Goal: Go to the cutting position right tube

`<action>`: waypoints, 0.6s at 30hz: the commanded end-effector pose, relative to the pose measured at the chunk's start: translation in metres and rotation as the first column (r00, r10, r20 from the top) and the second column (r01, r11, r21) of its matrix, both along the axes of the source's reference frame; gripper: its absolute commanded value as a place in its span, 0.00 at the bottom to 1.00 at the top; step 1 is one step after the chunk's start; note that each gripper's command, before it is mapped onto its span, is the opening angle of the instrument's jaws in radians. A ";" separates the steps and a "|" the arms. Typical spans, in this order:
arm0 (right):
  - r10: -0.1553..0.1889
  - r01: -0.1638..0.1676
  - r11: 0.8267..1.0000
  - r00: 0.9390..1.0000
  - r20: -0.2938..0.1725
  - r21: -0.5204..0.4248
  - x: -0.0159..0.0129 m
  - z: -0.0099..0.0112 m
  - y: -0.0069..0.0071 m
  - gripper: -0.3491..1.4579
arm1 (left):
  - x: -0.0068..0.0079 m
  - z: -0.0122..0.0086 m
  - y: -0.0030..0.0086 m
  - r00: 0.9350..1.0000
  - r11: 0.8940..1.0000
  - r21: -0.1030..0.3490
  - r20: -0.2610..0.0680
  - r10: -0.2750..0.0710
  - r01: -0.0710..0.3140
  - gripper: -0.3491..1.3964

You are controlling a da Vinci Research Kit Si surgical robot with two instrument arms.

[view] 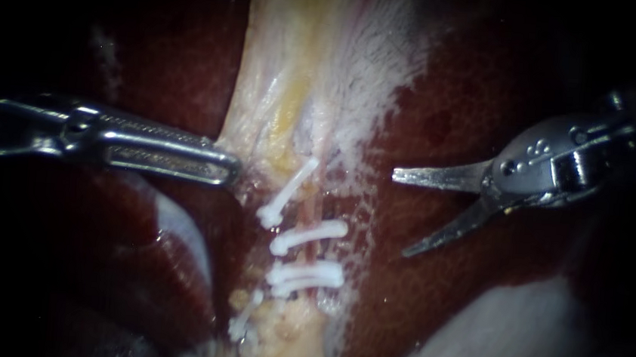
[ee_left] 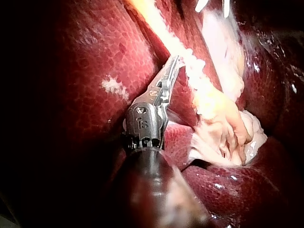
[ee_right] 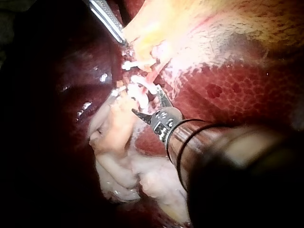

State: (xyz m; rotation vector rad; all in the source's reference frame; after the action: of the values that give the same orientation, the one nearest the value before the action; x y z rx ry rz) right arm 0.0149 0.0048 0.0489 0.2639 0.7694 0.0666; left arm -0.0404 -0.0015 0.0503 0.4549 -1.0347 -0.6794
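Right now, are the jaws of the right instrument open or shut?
Open. The right instrument shows a clear gap between its two blades, and nothing is gripped.

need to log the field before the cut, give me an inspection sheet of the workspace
surface: liver, dark red, wet
job's things: white clips across thin reddish tubes; pale tissue above them
clutter: nothing seen
instruments: left instrument, jaws shut on the pale tissue's edge; right instrument, jaws open, over the liver, clear of the clips
cables: nothing seen
surroundings: dark, nothing seen
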 end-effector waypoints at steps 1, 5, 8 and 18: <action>0.006 -0.006 1.000 1.000 0.001 0.019 0.0001 0.0000 -0.0001 0.99 | 0.0000 0.0000 0.0000 1.000 1.000 0.000 0.000 0.000 0.000 0.00; -0.003 0.004 0.996 1.000 -0.008 0.087 0.0003 0.0005 -0.0004 0.97 | 0.0000 -0.0007 0.0004 1.000 1.000 0.004 0.002 0.001 -0.001 0.00; -0.012 0.014 0.991 1.000 -0.014 0.132 0.0006 0.0011 -0.0009 0.96 | 0.0004 -0.0021 0.0011 1.000 1.000 0.012 0.005 0.002 -0.002 0.00; -0.059 0.065 0.959 0.998 -0.030 0.275 0.0020 0.0037 -0.0040 0.88 | 0.0017 -0.0086 0.0028 0.999 1.000 0.007 0.035 -0.020 0.020 0.00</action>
State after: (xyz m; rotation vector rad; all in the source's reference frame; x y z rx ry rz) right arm 0.0171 0.0004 0.0530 0.5637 0.7717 0.1142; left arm -0.0387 0.0013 0.0412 0.4650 -1.0736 -0.6961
